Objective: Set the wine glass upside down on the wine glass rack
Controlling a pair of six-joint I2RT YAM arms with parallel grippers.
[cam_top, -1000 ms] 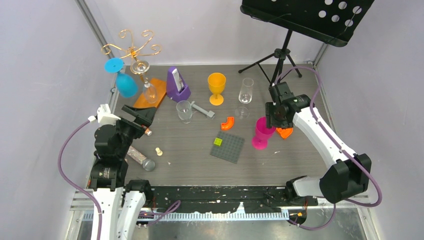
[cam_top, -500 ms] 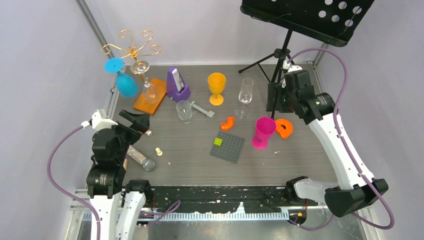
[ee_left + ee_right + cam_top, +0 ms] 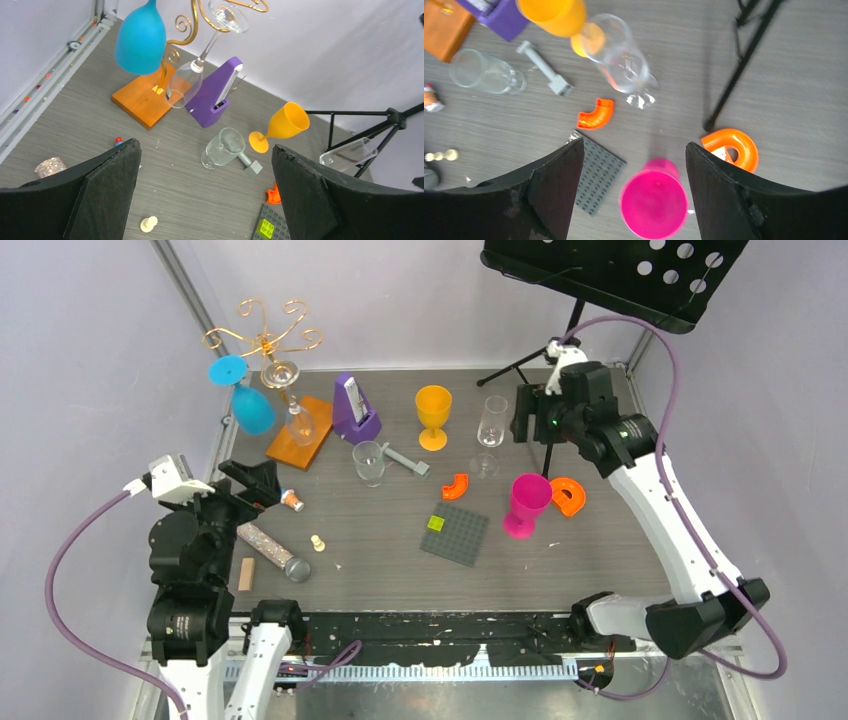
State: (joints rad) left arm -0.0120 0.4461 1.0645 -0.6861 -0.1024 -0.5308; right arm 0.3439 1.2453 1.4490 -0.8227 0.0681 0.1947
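Observation:
The gold wire rack (image 3: 268,338) stands at the back left on its orange base (image 3: 300,435); it also shows in the left wrist view (image 3: 172,42). A blue glass (image 3: 252,410) and a clear glass (image 3: 298,423) hang upside down on it. An orange wine glass (image 3: 433,412), a clear flute (image 3: 491,423) and a pink glass (image 3: 526,502) stand upright on the table. My right gripper (image 3: 522,425) is open and empty, raised beside the flute, with the pink glass (image 3: 654,200) below between its fingers. My left gripper (image 3: 262,480) is open and empty at the near left.
A purple metronome (image 3: 354,408), a tumbler standing upright (image 3: 368,462), a grey bolt (image 3: 405,460), two orange curved pieces (image 3: 456,486) (image 3: 568,496), a grey baseplate (image 3: 455,534), a glitter tube (image 3: 270,550) and a pawn (image 3: 317,542) lie around. A black music stand (image 3: 610,270) stands back right.
My right gripper has risen from the pink glass and moved back and left, next to the clear flute. My left arm has drawn back toward the near left.

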